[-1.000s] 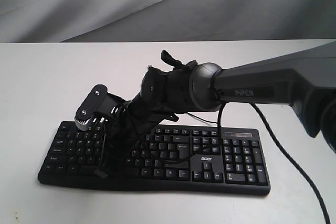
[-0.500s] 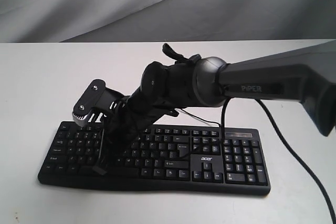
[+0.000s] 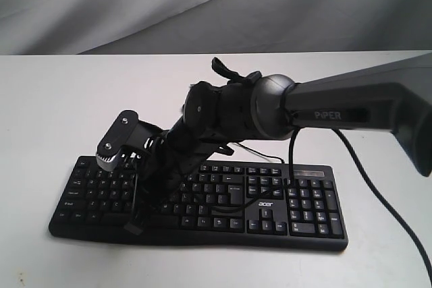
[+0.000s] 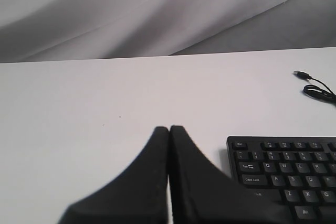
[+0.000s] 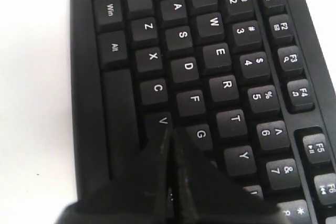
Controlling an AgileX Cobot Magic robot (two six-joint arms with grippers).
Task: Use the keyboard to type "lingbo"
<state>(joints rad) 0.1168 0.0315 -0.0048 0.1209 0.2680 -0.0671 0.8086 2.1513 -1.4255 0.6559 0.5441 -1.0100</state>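
Note:
The black keyboard (image 3: 297, 214) lies across the white table, acer logo facing the front. My right arm reaches across the middle. Its gripper (image 3: 133, 226) points down onto the left half of the keys, fingers shut with nothing between them. In the right wrist view the shut tips (image 5: 169, 129) sit just past the V key (image 5: 163, 120) and beside the G key (image 5: 200, 134); the key under them is hidden. My left gripper (image 4: 169, 128) is shut and empty, over bare table beside the keyboard's Esc corner (image 4: 239, 145). It does not show in the exterior view.
The keyboard's thin USB cable (image 4: 315, 85) lies loose on the table beyond the keyboard. A black cable (image 3: 368, 197) hangs from the right arm past the number pad. Grey cloth (image 3: 202, 5) backs the table.
The right gripper rose a little and swung left half a second ago. It has now come back down onto the keys, slightly to the right of where it started.

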